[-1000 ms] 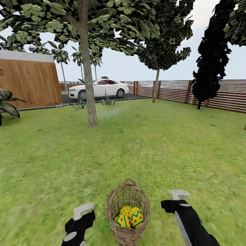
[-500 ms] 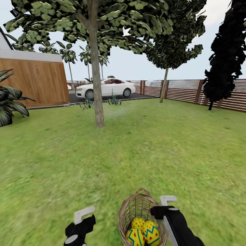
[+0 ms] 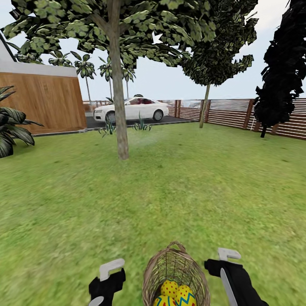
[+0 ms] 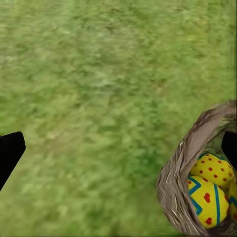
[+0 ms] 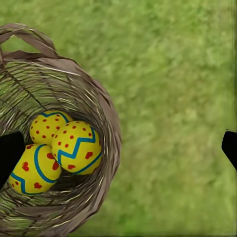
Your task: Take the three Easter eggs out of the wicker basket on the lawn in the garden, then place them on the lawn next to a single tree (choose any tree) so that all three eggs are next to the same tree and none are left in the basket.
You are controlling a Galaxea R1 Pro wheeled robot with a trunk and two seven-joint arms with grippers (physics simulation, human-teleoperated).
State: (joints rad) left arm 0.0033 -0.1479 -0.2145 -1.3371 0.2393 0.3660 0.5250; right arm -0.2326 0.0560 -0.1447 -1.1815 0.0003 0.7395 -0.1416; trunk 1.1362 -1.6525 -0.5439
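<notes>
Garden setting: open lawn (image 3: pixel 178 187) ahead, slatted fence (image 3: pixel 229 111) along the far edge, a white car (image 3: pixel 131 109) in front of it, wood-clad wall (image 3: pixel 40 102) off to my left. Nearest candidate tree (image 3: pixel 120 106) stands well apart from me, up the grass.

Progress, as I judge it: nothing unloaded yet. All three Easter eggs (image 5: pixel 54 148) sit bunched together in the bottom of the wicker basket (image 3: pixel 175 276), touching one another; none lie on the grass. Extraction and placement by the trunk both remain.

Basket rests on the lawn close in front of me, between my arms. Left gripper (image 3: pixel 111 270) hangs just beside its left wall, right gripper (image 3: pixel 228 256) just beside its right wall. Both are spread wide with nothing between the fingers, going by the wrist views.
</notes>
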